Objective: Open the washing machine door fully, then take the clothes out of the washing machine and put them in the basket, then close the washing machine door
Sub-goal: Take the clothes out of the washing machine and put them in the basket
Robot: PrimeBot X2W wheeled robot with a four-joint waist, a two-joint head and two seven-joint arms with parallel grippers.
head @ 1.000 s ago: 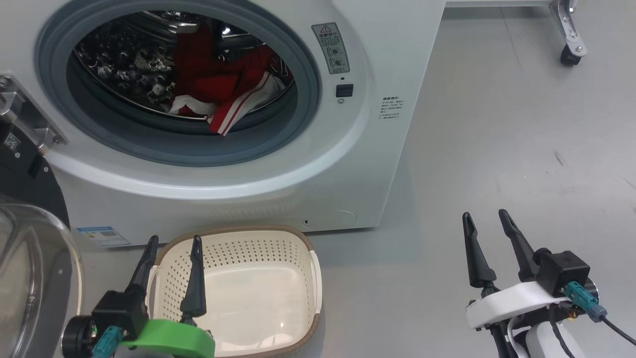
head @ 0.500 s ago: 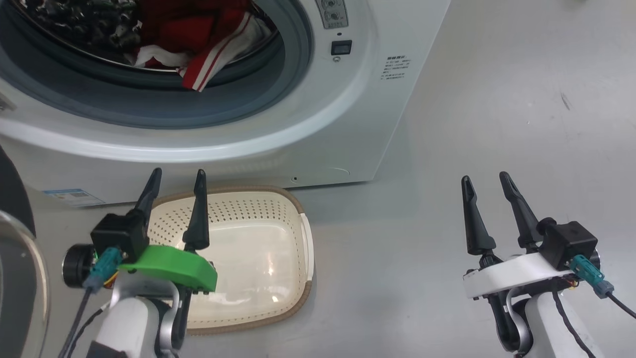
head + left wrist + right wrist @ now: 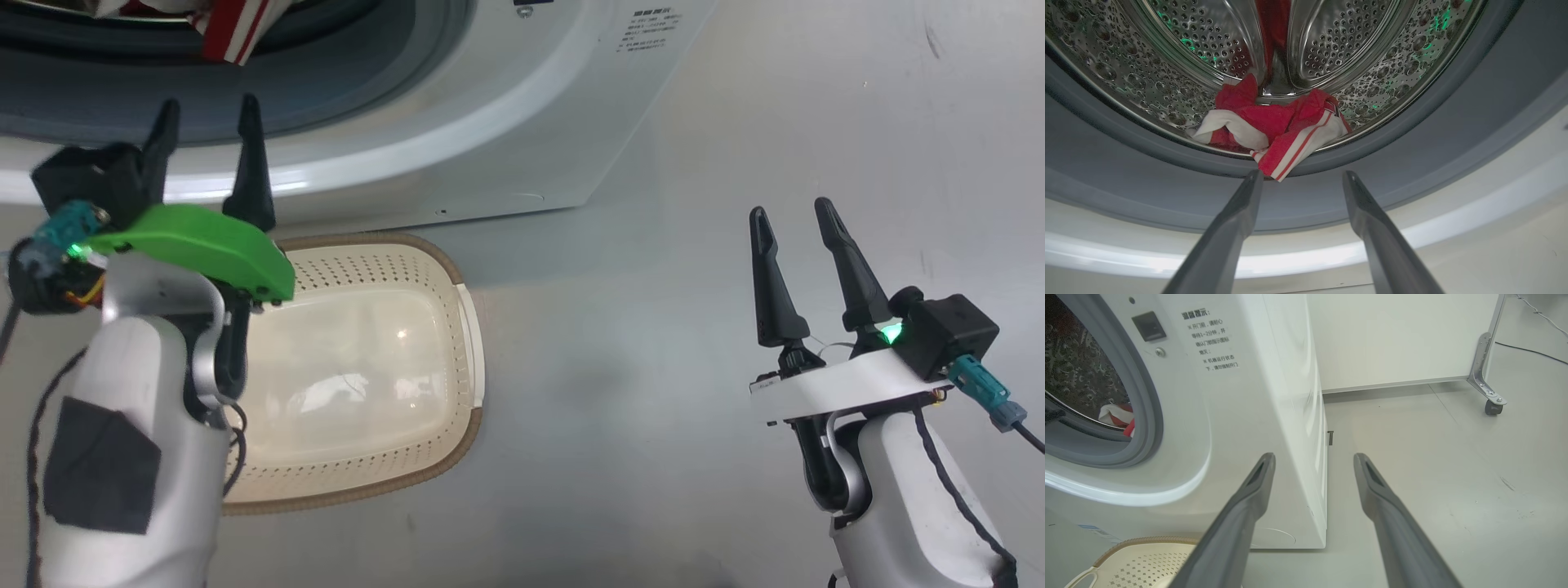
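I have the left tool up at the mouth of the washing machine, its two fingers spread wide and holding nothing. In the left wrist view it aims straight at the clothes. They lie bunched at the front bottom of the drum, a red-and-white striped corner drooping over the grey seal just beyond my fingertips. The step in hand, as I judge it, is the reach-in and grab. To do it well I want to pass over the seal lip without scraping it. I should straddle the thick middle of the bundle, not the loose corner, and close only once fabric sits deep between the fingers. The basket sits empty on the floor below the left arm, close against the machine's front, so the drop is short. The right tool hangs open and idle, well apart to the right.
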